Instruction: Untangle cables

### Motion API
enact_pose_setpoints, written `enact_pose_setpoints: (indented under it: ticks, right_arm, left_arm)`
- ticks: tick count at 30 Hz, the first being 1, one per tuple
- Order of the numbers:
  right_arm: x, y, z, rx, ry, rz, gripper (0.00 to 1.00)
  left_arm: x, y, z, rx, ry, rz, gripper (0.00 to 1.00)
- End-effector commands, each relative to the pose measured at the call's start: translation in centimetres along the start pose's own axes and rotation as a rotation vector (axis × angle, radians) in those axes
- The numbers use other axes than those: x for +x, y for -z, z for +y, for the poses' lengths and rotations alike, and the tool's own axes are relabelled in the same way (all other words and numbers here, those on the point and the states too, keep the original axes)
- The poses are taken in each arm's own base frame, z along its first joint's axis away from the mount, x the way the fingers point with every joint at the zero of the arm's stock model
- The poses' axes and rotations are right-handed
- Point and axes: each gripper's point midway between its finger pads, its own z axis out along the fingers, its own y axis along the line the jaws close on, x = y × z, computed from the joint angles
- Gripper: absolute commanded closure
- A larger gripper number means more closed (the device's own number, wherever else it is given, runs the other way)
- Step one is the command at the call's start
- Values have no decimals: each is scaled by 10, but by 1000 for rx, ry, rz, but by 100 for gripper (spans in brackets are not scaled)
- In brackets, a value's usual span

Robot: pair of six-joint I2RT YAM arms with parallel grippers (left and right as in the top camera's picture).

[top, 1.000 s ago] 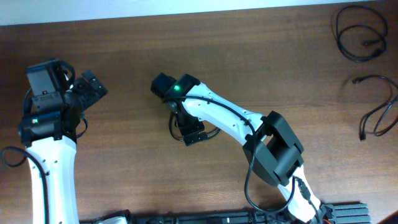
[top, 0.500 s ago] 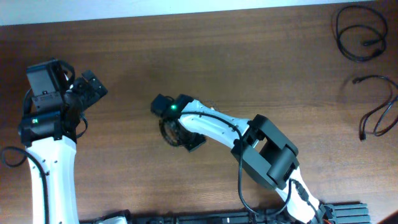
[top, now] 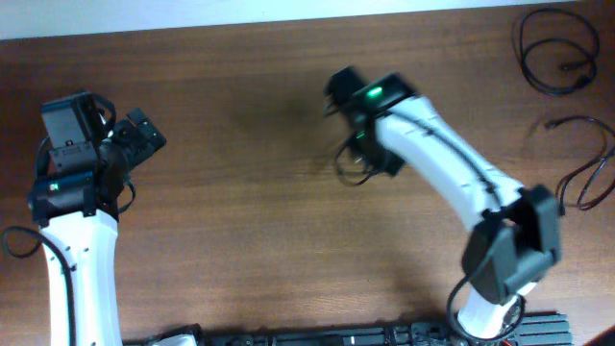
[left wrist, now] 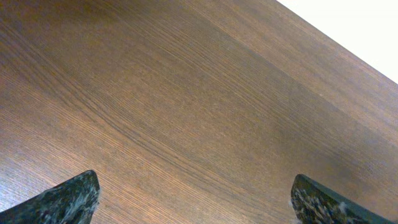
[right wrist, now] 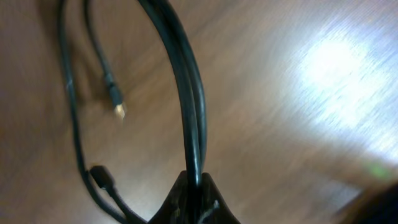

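My right gripper (right wrist: 194, 182) is shut on one of the cables (right wrist: 186, 93), two black strands running up from between its fingertips. That cable hangs in a loose loop, with a pale-tipped plug (right wrist: 119, 111) and a black plug (right wrist: 99, 176) dangling at the left. Overhead, the right gripper (top: 373, 159) is over the table's middle with the loop (top: 344, 169) beside it. Two more cables lie at the far right: a coil (top: 555, 53) and an open loop (top: 588, 168). My left gripper (top: 146, 135) stands open at the left, over bare wood (left wrist: 196, 199).
The left arm's own black wire (top: 14, 240) curls off the left edge. A black rail (top: 533, 322) runs along the front edge. The table's far edge (top: 288, 12) meets a white surface.
The right gripper has shut on the cable bundle and carried it to the right and toward the back. The left arm has not moved.
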Motion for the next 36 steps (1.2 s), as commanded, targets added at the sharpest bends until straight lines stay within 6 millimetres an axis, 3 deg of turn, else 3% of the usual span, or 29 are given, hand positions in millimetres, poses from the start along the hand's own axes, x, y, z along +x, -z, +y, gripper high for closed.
enact_pose_setpoints:
  ticks: [1,3,4,7,9,12,13,17,18,20,21,23,25,26,28,29,32,36]
  right_arm:
    - [-73,-1,-16,-81,8,-27,96]
    - [-115,-9,-12,-178,-1,-56,96]
    - [-149,-8,-9,-238,9,-133,96]
    - [-193,-1,-3,-341,9,-237,96]
    - [-230,-3,-12,-376,-61,-307,96]
    - [-241,-43,-21,-322,-93,-265,96]
    - [-237,-76,-25,-263,-94,-212,96]
    - [-248,-136,-46,-132,-130,-199,93]
    - [-249,-143,-51,-120,-138,-189,87]
    - [-256,-144,-65,-109,-167,-185,33]
    - [-260,-139,-73,-103,-182,-184,20]
    - [-263,-122,-92,-81,-208,-166,15]
    - [-270,-81,-113,-72,-165,-177,13]
    - [-271,-65,-118,-75,-130,-192,1]
    - [-263,-14,-133,-94,-94,-235,1]
    - [-252,16,-144,-106,-97,-254,1]
    - [-218,64,-169,-117,-100,-251,1]
    - [-171,101,-191,-168,-61,-252,1]
  left_arm:
    - [-5,7,-1,7,-16,-22,1]
    - [-5,7,-1,8,-16,-22,1]
    - [-5,7,-1,8,-16,-22,1]
    - [-5,7,-1,8,-16,-22,1]
    - [-5,7,-1,8,-16,-22,1]
    - [-5,7,-1,8,-16,-22,1]
    - [-5,7,-1,8,-16,-22,1]
    - [-5,7,-1,7,-16,-22,1]
    - [-5,7,-1,7,-16,-22,1]
    - [-5,7,-1,7,-16,-22,1]
    - [-5,7,-1,8,-16,-22,1]
    - [-5,7,-1,8,-16,-22,1]
    - [-5,7,-1,8,-16,-22,1]
    - [-5,7,-1,7,-16,-22,1]
    - [-5,7,-1,7,-16,-22,1]
    - [-5,7,-1,7,-16,-22,1]
    - [-5,7,-1,8,-16,-22,1]
    - [-5,7,-1,8,-16,-22,1]
